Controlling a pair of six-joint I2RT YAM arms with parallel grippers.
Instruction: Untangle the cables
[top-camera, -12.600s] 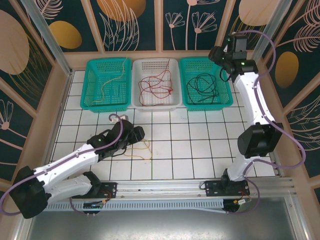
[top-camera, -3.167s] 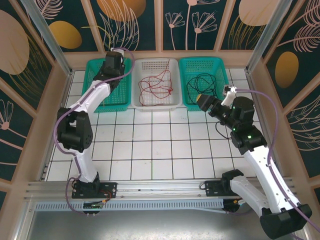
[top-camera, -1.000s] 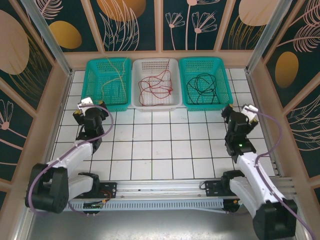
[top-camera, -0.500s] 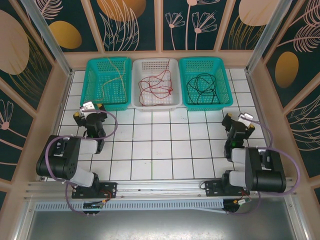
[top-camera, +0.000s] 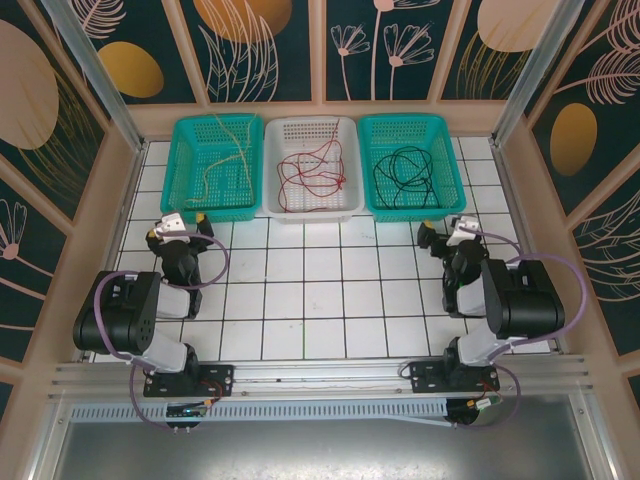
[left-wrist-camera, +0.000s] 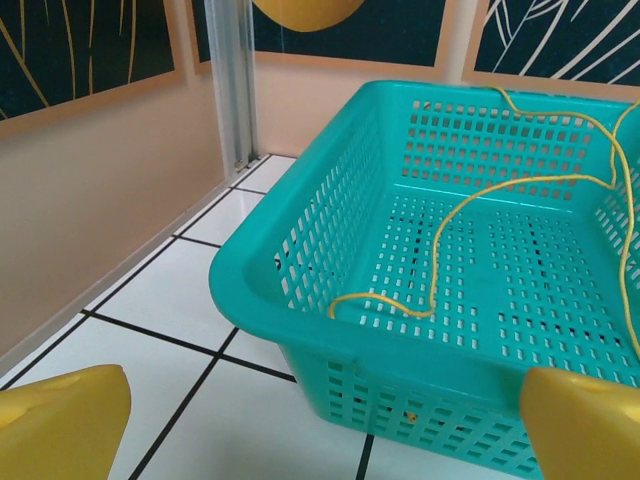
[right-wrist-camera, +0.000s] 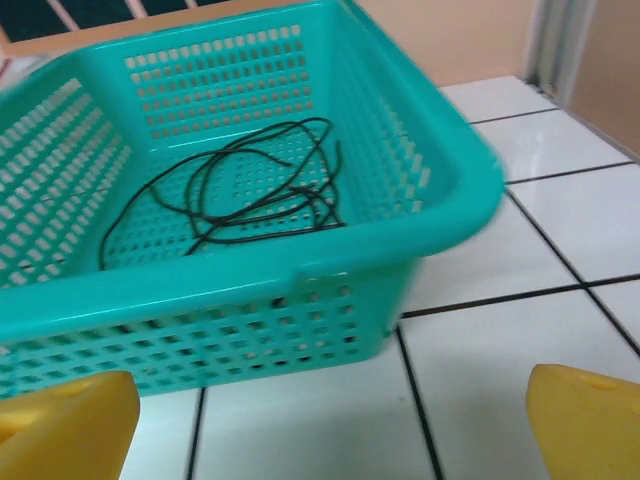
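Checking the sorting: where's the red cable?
Top view: the red cable lies in the white basket, middle of the far row, between the yellow cable and black cable.

1. This is a robotics lab cell. A left arm (top-camera: 128, 318) and a right arm (top-camera: 520, 295), white with black joints, stand bolted to an aluminium rail (top-camera: 320, 372) at the near edge.
2. The tabletop (top-camera: 330, 290) is a white surface ruled in a black grid and walled on three sides like a test enclosure.
3. Aluminium posts (top-camera: 92, 72) frame printed panels (top-camera: 385, 45) of leaves and flowers, which look like a staged backdrop rather than room walls.
4. Three perforated plastic baskets (top-camera: 312, 213) stand in a row at the far wall. Each holds thin cables (top-camera: 312, 172) of a single colour.
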